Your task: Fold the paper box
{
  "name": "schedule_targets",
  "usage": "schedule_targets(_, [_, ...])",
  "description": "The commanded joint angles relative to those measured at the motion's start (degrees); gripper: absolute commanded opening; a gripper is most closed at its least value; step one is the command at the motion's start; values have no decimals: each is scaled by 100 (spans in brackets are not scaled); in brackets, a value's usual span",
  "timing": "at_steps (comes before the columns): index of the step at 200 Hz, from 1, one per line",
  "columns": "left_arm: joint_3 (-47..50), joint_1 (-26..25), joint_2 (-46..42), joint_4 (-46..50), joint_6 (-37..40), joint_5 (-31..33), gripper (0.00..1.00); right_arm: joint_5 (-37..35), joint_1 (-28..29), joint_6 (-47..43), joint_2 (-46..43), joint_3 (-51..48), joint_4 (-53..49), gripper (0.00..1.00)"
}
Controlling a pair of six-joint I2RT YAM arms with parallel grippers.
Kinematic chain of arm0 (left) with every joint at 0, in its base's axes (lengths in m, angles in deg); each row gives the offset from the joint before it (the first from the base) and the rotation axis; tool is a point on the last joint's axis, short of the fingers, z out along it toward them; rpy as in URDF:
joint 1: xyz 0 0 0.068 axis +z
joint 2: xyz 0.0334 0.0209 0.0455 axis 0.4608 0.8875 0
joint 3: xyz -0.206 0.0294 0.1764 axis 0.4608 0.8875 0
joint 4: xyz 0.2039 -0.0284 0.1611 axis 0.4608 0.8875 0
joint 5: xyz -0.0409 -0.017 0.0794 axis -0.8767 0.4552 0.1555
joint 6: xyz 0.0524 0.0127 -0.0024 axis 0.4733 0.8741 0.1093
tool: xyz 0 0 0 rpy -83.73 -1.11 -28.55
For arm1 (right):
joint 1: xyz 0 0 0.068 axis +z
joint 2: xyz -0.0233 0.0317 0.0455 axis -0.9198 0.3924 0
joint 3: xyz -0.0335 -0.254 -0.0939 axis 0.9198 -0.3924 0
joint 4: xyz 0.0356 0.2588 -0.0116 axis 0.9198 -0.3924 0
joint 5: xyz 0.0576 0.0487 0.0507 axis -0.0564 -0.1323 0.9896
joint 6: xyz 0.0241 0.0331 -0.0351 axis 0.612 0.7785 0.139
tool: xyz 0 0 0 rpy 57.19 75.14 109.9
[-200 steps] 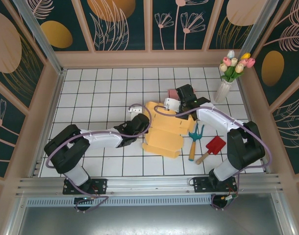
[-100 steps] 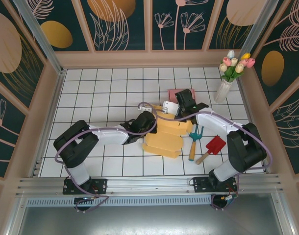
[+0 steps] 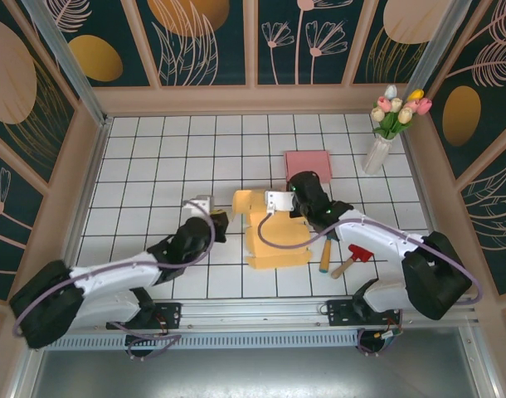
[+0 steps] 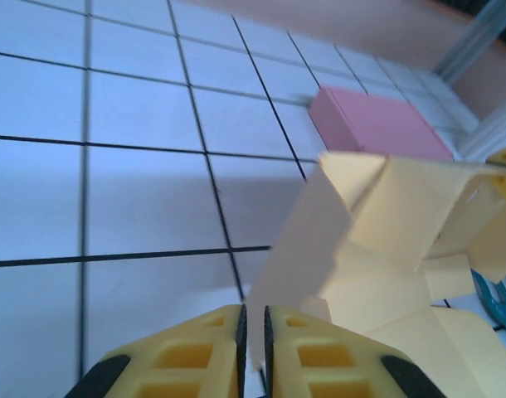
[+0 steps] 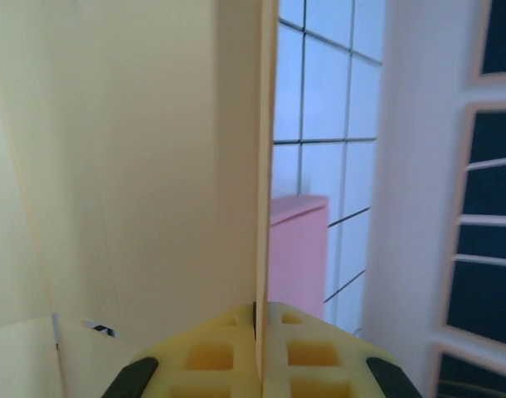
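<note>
The yellow paper box (image 3: 276, 232) lies half folded on the white tiled table, with one flap raised at its left end. My left gripper (image 3: 221, 222) is at that left end. In the left wrist view its jaws (image 4: 253, 313) are nearly shut but empty, in front of a pale flap of the box (image 4: 402, 215). My right gripper (image 3: 296, 199) is at the box's far right side. In the right wrist view it (image 5: 260, 308) is shut on an upright panel (image 5: 137, 166), seen edge-on.
A pink flat box (image 3: 308, 163) lies just behind the right gripper, also pink box (image 5: 296, 249). A teal hand rake (image 3: 328, 245) and a red trowel (image 3: 358, 255) lie right of the box. A vase of tulips (image 3: 379, 149) stands at the back right.
My left arm has drawn back toward the near left, its gripper shifting left. The right gripper came nearer and left, and the box shifted slightly toward the front.
</note>
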Motion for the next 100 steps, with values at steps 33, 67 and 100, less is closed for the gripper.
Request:
schedule_targets(33, [947, 20, -963, -497, 297, 724, 21, -796, 576, -1219, -170, -754, 2056, 0])
schedule_targets(67, [872, 15, -784, -514, 564, 743, 23, -753, 752, -1156, -67, -798, 2547, 0])
schedule_targets(100, [820, 16, -477, -540, 674, 833, 24, -795, 936, -854, 217, -652, 2508, 0])
